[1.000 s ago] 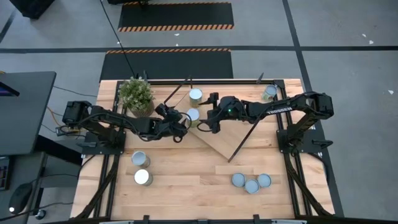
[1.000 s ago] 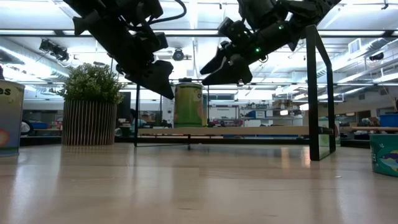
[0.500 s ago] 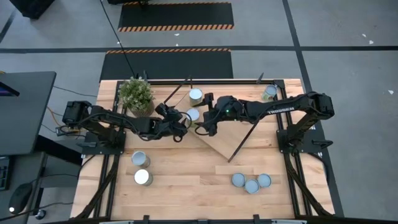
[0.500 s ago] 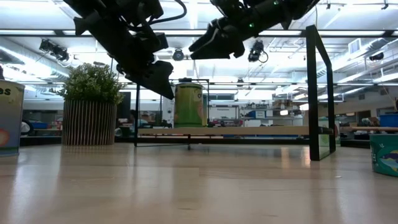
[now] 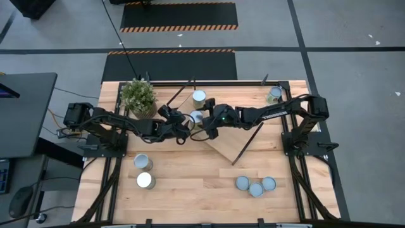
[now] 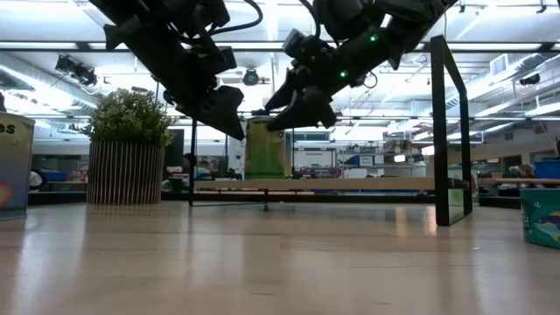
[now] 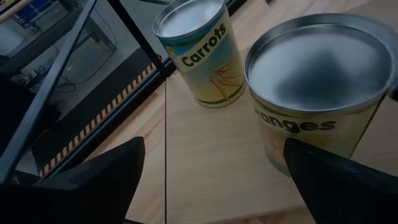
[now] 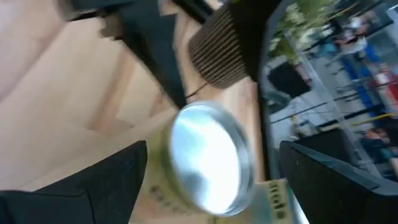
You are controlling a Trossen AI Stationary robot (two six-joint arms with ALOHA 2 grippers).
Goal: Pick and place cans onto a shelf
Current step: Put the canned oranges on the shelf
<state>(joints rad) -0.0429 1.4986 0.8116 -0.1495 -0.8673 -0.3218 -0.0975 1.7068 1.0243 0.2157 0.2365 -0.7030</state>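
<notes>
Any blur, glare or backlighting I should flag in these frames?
Right wrist view: motion-smeared, the can's lid glares white and its label is unreadable. Left wrist view: sharp, Carrots can legible, soft sheen on the nearer can. Low view: both arms are backlit silhouettes against bright ceiling lights. High view: evenly lit, clear.

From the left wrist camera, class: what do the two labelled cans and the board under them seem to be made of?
Carrots can: likely metal; dull silvery lid, raised rim, glossy printed paper-like label.
Oranges can: same look; brushed grey lid, shiny rim.
Shelf: light wood, matte, faint grain and a plank seam; its frame looks like black painted metal.
</notes>
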